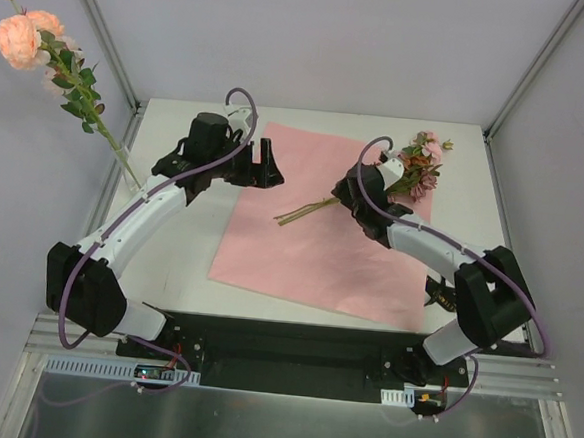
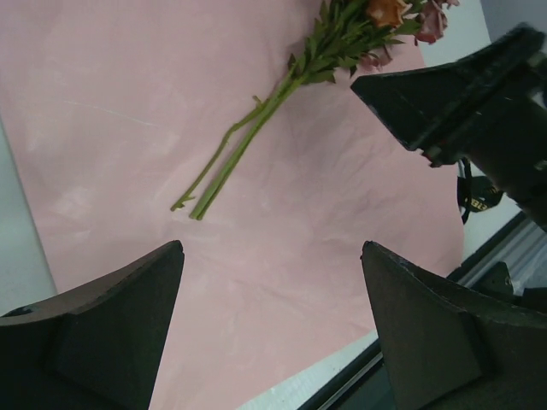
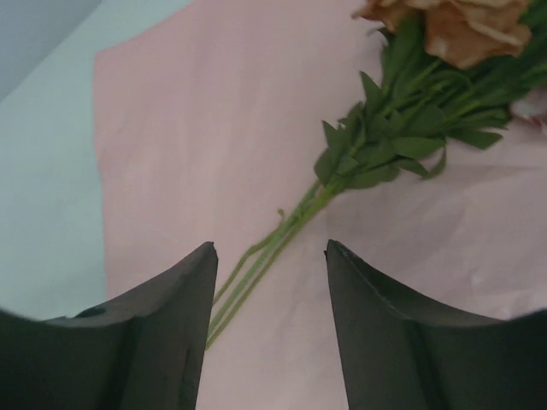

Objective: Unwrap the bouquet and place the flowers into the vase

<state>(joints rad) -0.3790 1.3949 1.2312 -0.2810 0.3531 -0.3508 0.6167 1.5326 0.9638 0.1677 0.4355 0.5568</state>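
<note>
On the table (image 1: 174,256), seen from above, the pink paper (image 1: 310,250) lies open and flat, so the unwrapping looks finished. One rose spray (image 1: 43,46) stands up at the far left edge; the vase under it is too clear for me to make out. The other flowers (image 1: 416,168) lie on the far right part of the paper. The right gripper (image 1: 346,198) hangs over their stems (image 1: 302,212), and the left gripper (image 1: 266,162) is at the left edge of the paper, apart from them.

From the left wrist, the fingers (image 2: 111,325) stand wide apart with only bare paper between them.

From the right wrist, the fingers (image 3: 162,325) are also spread and hold nothing; the thin stems lie on the paper in the gap. I judge the step is picking up the next flowers. The next move calls for going lower, closing on the stems and not on the paper, then carrying them to the left.
</note>
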